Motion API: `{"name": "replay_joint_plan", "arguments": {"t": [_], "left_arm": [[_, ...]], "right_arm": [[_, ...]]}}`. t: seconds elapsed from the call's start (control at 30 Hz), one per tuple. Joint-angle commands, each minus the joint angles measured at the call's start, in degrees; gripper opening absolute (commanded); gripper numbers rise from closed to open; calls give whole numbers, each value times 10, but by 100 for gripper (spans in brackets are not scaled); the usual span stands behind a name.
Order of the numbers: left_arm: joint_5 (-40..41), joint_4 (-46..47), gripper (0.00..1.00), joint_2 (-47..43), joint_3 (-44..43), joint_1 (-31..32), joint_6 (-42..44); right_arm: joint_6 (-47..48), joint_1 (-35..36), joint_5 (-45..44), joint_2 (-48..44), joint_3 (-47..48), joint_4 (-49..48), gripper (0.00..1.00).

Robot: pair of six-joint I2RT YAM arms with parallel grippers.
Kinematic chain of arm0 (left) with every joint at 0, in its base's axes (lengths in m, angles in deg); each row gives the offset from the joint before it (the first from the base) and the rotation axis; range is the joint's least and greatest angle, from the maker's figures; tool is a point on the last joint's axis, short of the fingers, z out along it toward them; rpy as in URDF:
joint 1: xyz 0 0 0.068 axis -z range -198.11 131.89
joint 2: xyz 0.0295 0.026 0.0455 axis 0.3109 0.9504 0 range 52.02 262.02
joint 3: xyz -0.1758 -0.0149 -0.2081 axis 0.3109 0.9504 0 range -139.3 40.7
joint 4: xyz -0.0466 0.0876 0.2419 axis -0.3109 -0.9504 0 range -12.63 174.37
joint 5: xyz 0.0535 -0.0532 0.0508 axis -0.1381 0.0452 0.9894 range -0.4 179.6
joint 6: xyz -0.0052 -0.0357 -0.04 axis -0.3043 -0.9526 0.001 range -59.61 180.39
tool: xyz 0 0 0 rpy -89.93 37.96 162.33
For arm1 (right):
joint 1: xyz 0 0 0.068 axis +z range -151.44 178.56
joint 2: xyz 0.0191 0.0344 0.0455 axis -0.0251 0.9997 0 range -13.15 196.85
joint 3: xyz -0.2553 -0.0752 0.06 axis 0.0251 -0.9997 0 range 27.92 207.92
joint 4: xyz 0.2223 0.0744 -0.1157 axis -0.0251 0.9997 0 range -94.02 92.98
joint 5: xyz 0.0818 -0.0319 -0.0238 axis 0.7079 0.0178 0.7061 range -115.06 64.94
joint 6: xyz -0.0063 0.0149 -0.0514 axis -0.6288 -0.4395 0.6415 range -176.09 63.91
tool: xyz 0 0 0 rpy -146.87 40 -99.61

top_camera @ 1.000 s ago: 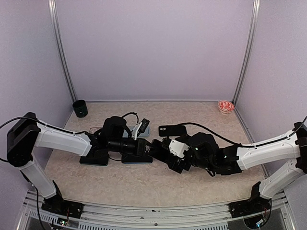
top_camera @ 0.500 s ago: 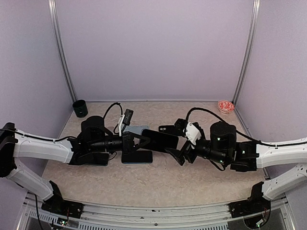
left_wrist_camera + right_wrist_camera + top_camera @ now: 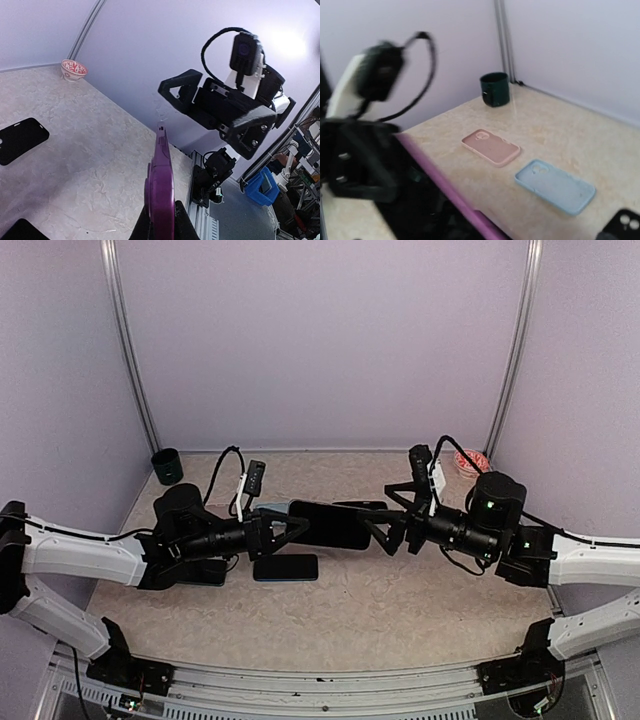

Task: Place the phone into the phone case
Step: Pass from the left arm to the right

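My left gripper [image 3: 288, 529] is shut on a purple phone [image 3: 330, 524] and holds it steeply tilted above the table, screen toward the front. In the left wrist view the phone [image 3: 161, 185] stands edge-on between my fingers [image 3: 161, 222]. My right gripper [image 3: 386, 530] is raised at the phone's far end with its jaws spread; it also shows in the left wrist view [image 3: 215, 112]. A pink case [image 3: 491, 146] and a light blue case [image 3: 555, 186] lie on the table. A black case [image 3: 20, 140] lies behind the phone. The phone's edge [image 3: 445, 190] crosses the right wrist view.
A second dark phone [image 3: 286, 567] lies flat on the table under the lifted one. A dark green cup [image 3: 167, 467] stands at the back left. A red patterned bowl [image 3: 73, 69] sits at the back right corner. Purple walls close three sides.
Both arms have risen from the table. The left gripper has lifted the purple phone into the air. The right gripper has moved upward.
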Motion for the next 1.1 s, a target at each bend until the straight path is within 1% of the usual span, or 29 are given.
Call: {"name": "replay_joint_plan", "arguments": {"t": [0.0,0.23,0.37,0.5,0.6,0.73,0.8,0.87,0.97,1.07], "left_arm": [[-10,69,0,-5,-1,4,5],[11,72,0,6,-6,4,5],[18,73,0,28,-24,-4,11],[-6,91,0,66,-53,-33,-7],[-34,120,0,102,-74,-55,-23],[-53,134,0,141,-101,-67,-21],[-67,152,0,160,-109,-74,-29],[-77,193,0,177,-108,-78,-38],[-93,239,0,201,-116,-83,-59],[-113,301,0,241,-129,-83,-101]], "right_arm": [[-106,-42,84,16,10,-5,100],[-145,-107,199,61,8,-37,100],[-151,-147,259,90,3,-78,100],[-150,-173,312,119,4,-113,100],[-147,-189,332,142,12,-121,100],[-144,-212,359,166,20,-136,100],[-138,-222,365,174,21,-141,100],[-138,-236,374,184,23,-147,100],[-146,-251,410,209,34,-159,100],[-151,-254,449,231,44,-180,99]]}}
